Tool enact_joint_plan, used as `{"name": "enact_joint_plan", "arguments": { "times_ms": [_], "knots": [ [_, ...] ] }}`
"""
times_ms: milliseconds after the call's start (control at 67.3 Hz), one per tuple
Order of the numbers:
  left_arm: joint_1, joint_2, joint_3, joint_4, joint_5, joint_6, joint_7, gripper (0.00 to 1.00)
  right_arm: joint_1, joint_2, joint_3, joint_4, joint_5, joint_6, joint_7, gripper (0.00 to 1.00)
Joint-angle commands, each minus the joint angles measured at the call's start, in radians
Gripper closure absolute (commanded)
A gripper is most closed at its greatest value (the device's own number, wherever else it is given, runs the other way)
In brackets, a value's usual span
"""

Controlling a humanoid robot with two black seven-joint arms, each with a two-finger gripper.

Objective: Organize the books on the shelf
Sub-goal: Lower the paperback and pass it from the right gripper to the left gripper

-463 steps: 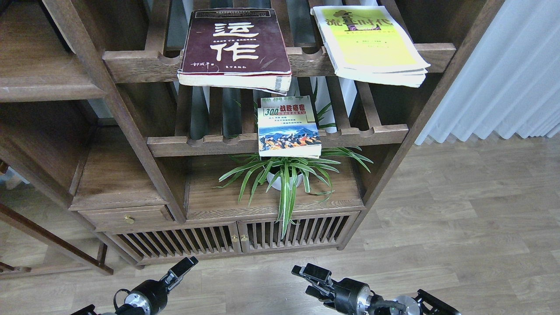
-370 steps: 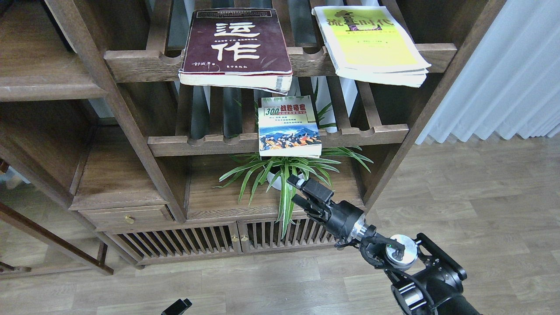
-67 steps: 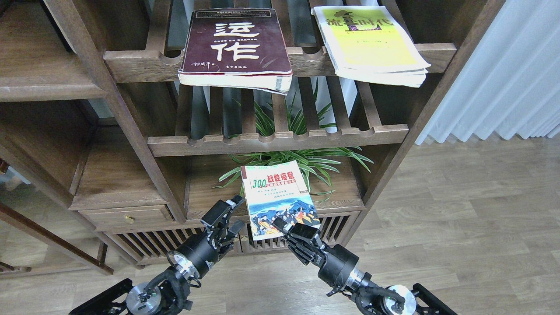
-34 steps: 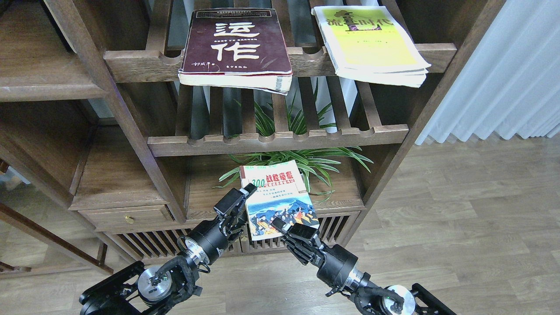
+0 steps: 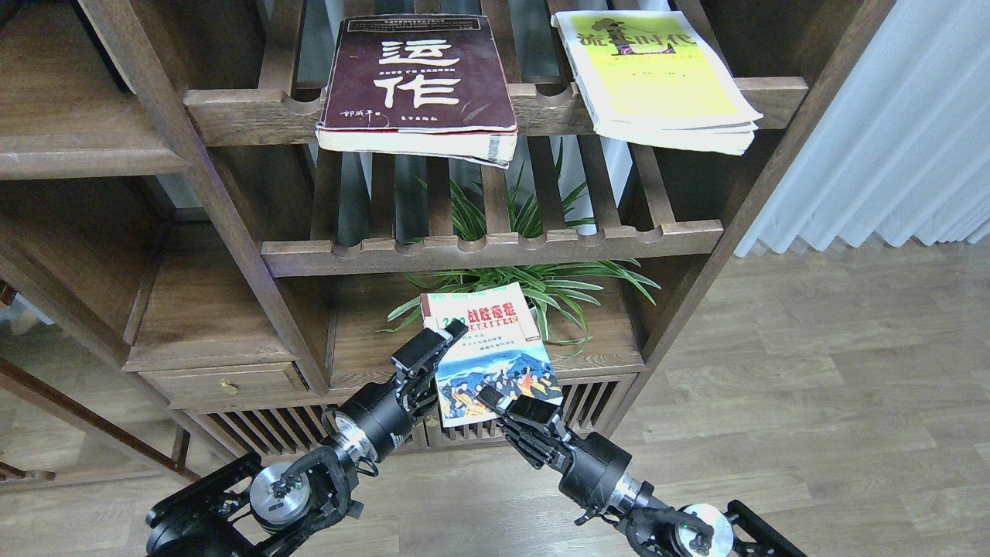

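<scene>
- Dark-brown wooden bookcase [image 5: 232, 232] fills the background, with pale plank flooring in front of it and white pleated curtain to its right.
- Right gripper [image 5: 520, 406] is closed on the near edge of the small worn paperback with a colourful picture cover [image 5: 495, 356], held in the air in front of the bookcase's low cabinet doors.
- Left gripper [image 5: 433, 350] sits at that book's left edge, one finger lying over the cover; whether it pinches I cannot tell.
- Risk: a thin corner grip on limp paper could let the book sag or twist free during a handover.
- Thick maroon paperback with white characters [image 5: 419, 77] and floppy yellow-green paperback [image 5: 656, 77] overhang the bookcase's upper slatted rack and could tip if bumped.
- Flat solid plank shelf [image 5: 197, 309], left of the green spider plant [image 5: 534, 282], lies bare.
</scene>
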Motion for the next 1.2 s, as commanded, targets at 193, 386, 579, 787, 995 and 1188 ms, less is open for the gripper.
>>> {"name": "enact_joint_plan", "arguments": {
  "times_ms": [193, 386, 579, 787, 995, 1188],
  "knots": [
    [-0.009, 0.0, 0.034, 0.019, -0.061, 0.0, -0.003, 0.97, -0.003, 0.0, 0.0, 0.0, 0.0, 0.0, 0.0, 0.96],
    [-0.015, 0.0, 0.037, 0.047, -0.061, 0.0, 0.011, 1.0, -0.003, 0.0, 0.0, -0.001, -0.002, 0.0, 0.0, 0.94],
    [-0.017, 0.0, 0.035, 0.058, -0.058, 0.0, 0.014, 1.0, 0.023, 0.0, 0.003, -0.031, -0.041, 0.0, 0.0, 0.15],
    [-0.005, 0.008, 0.037, 0.052, -0.052, 0.0, 0.032, 1.0, 0.026, 0.0, 0.017, -0.06, -0.038, 0.0, 0.0, 0.0],
    [-0.004, 0.107, 0.051, 0.045, -0.004, 0.0, 0.034, 1.0, 0.026, 0.0, 0.02, -0.129, -0.038, 0.0, 0.0, 0.0],
    [0.009, 0.322, 0.087, 0.018, 0.034, 0.0, 0.086, 1.0, 0.034, 0.0, 0.02, -0.175, -0.038, 0.0, 0.0, 0.0]
  ]
}}
